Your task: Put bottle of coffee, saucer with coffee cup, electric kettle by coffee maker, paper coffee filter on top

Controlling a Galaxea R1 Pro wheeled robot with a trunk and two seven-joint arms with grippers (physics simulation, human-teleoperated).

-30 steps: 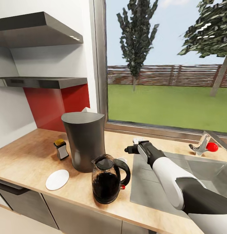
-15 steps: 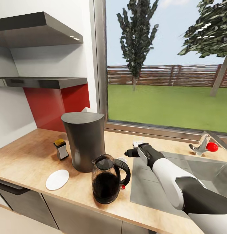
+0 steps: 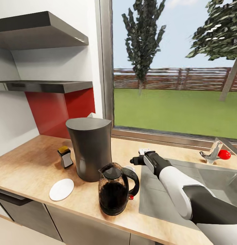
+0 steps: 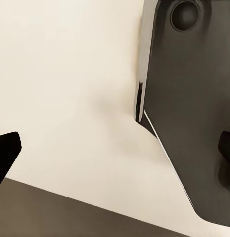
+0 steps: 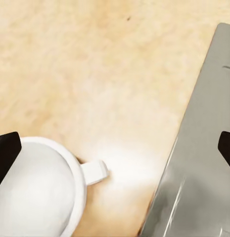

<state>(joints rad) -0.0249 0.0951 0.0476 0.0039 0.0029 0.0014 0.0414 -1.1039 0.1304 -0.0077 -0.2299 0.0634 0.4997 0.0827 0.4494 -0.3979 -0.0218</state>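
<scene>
The dark grey coffee maker [image 3: 88, 149] stands on the wooden countertop [image 3: 26, 163]. In front of it is the glass electric kettle [image 3: 115, 194] with dark contents. The white saucer [image 3: 61, 189] lies to the left near the front edge, and the small yellow-capped coffee bottle [image 3: 65, 157] stands beside the coffee maker. The white coffee cup [image 5: 35, 192] sits on the counter behind the kettle, its rim just visible [image 3: 129, 168]. My right gripper [image 3: 133, 160] hovers open just above the cup, whose handle [image 5: 95, 172] lies between the fingertips [image 5: 7, 152]. My left gripper [image 4: 115, 153] is open and holds nothing.
The steel sink [image 3: 213, 183] and its drainboard [image 5: 199, 143] lie right of the cup, with a faucet [image 3: 213, 153] at the window. Two grey shelves [image 3: 47, 85] hang on the wall at left. A white corner [image 3: 92, 115] peeks from behind the coffee maker's top.
My right gripper has come down and slightly left toward the cup. The head camera has shifted a little, sliding the whole scene rightward.
</scene>
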